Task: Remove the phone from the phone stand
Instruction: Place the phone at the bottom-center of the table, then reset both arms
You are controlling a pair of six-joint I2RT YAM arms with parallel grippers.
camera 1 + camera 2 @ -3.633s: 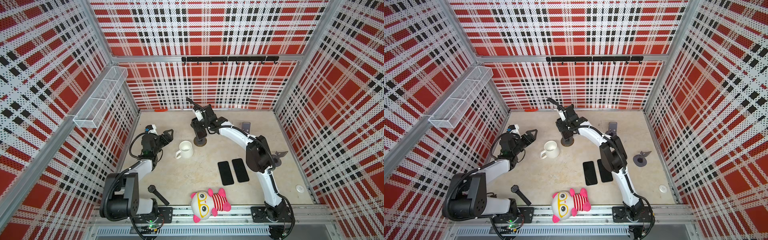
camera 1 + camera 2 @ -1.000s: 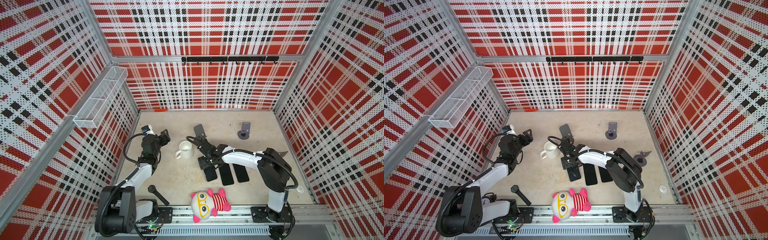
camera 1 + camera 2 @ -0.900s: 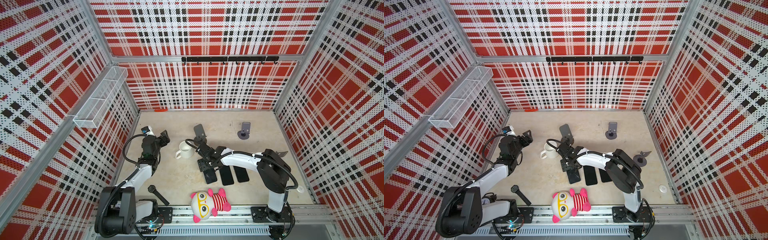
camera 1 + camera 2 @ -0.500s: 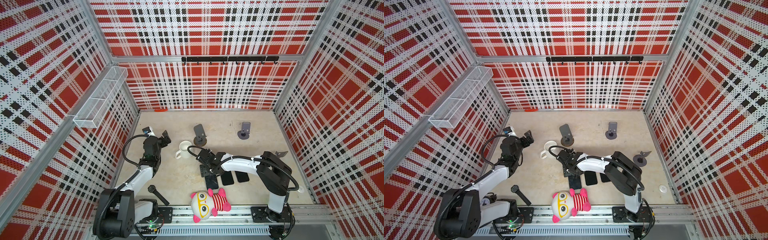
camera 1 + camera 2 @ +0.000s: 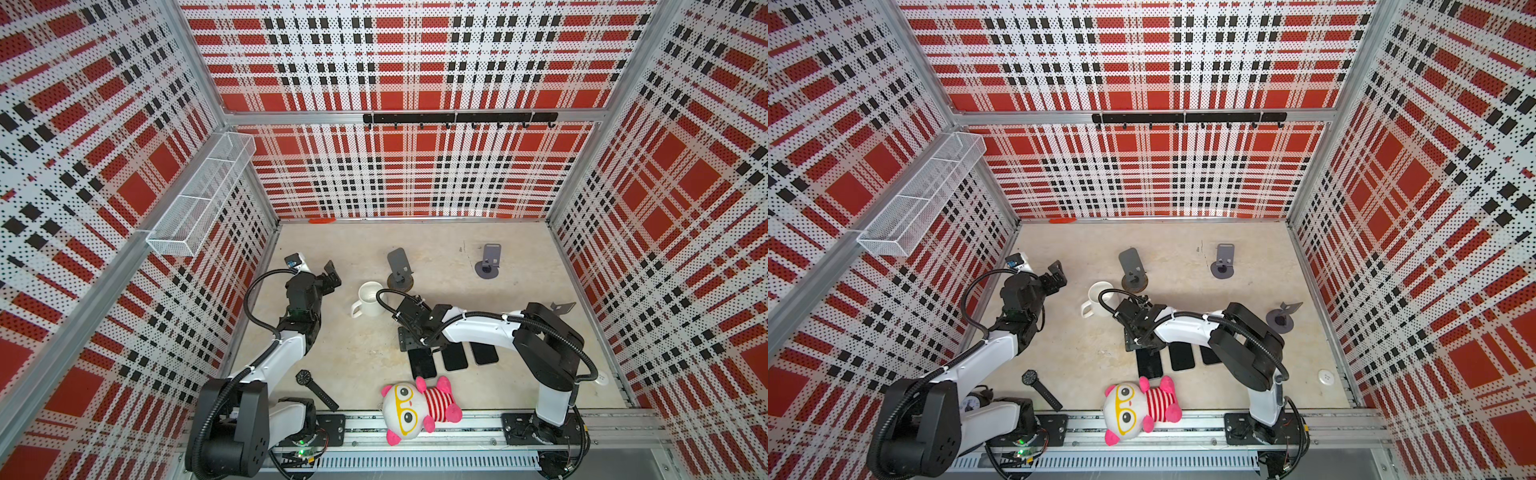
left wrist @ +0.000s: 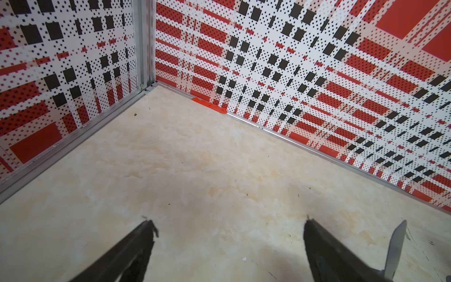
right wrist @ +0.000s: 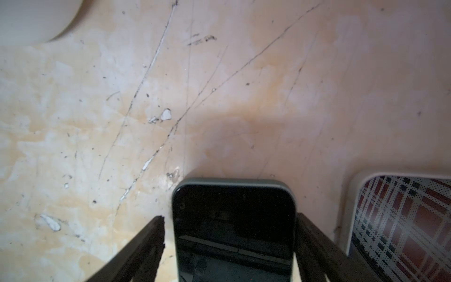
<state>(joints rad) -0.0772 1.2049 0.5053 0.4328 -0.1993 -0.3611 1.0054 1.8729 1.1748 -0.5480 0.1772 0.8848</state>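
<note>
The dark phone (image 5: 422, 362) (image 5: 1149, 362) lies flat on the table, leftmost in a row of three. The grey phone stand (image 5: 399, 266) (image 5: 1130, 266) behind the mug stands empty. My right gripper (image 5: 415, 336) (image 5: 1140, 338) sits low over the phone's far end. In the right wrist view the phone (image 7: 234, 244) lies between the jaws of the right gripper (image 7: 229, 217). One finger (image 7: 146, 241) stands clear of the phone's edge and the other runs close along it. My left gripper (image 5: 330, 278) (image 6: 228, 222) hangs open and empty near the left wall.
Two more phones (image 5: 454, 356) (image 5: 484, 353) lie beside it. A white mug (image 5: 370, 299) stands left of the right gripper. Other stands (image 5: 489, 262) (image 5: 561, 308) are at the back and right. A plush toy (image 5: 415, 405) and a watch (image 5: 316, 388) lie near the front rail.
My right gripper has drawn toward the front and settled low with the phone now flat on the table, and its jaws have widened. The left gripper has opened wider.
</note>
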